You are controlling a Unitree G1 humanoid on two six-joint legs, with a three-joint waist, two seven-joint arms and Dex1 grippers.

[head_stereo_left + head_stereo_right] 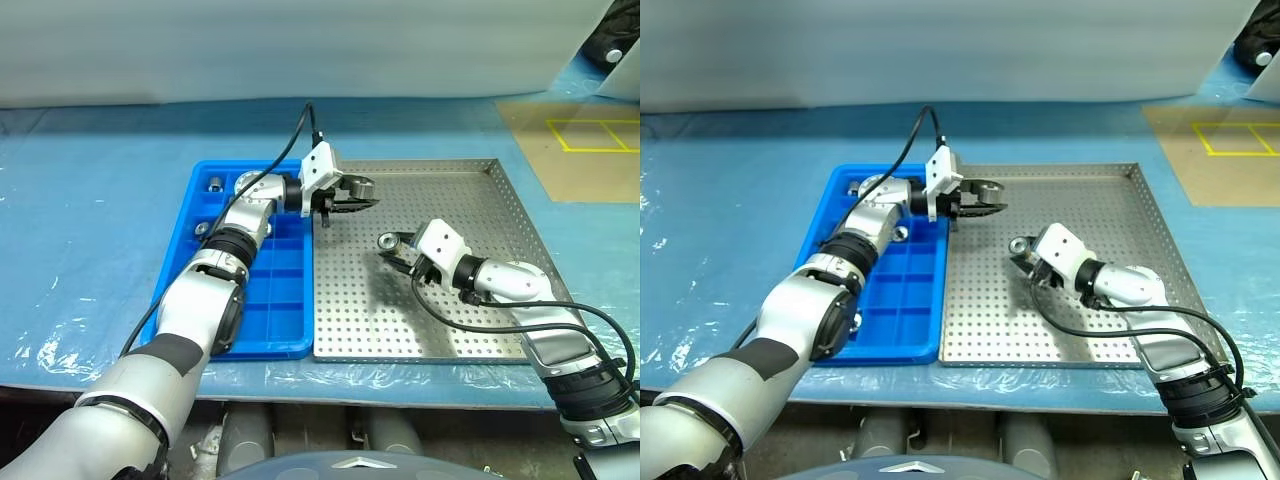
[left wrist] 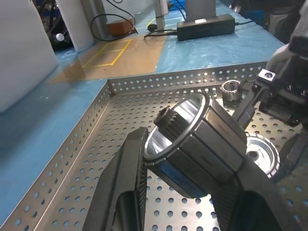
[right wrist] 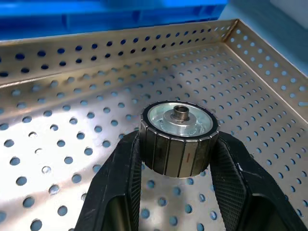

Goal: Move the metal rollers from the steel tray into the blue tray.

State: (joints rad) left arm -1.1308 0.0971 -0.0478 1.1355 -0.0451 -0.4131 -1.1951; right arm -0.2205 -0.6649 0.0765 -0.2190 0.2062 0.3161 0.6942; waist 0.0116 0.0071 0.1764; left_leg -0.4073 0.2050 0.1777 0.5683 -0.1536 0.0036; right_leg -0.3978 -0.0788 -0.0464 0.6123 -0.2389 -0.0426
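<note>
Each gripper is pinching one roller right now.

The left gripper (image 1: 352,192) points sideways over the steel tray (image 1: 500,200), just past the edge of the blue tray (image 1: 200,190). Its two black fingers (image 2: 120,192) squeeze a roller in the left gripper (image 2: 192,139) by its round sides, and the roller is tipped over, with its toothed hub sticking out ahead of the fingers. Past these fingertips, one more roller sits on the holey floor: a small one (image 2: 231,90) farther off.

The right gripper (image 1: 395,247) is low over the middle of the steel tray. Its fingers (image 3: 118,187) press a roller in the right gripper (image 3: 179,137) from both sides, with the flat face and center hole looking up between them.

A few rollers (image 1: 215,183) already sit in the far squares of the blue tray, behind the left gripper.

These rollers look like solid metal, so they are probably hard and a bit heavy for their size. They will not bend or squash. The shiny faces look slippery. The grooved sides look like the best place to hold, because the fingers can bite there. A roller held tipped, like the left one, could slide out, so a firm, even squeeze on both sides seems wise.
</note>
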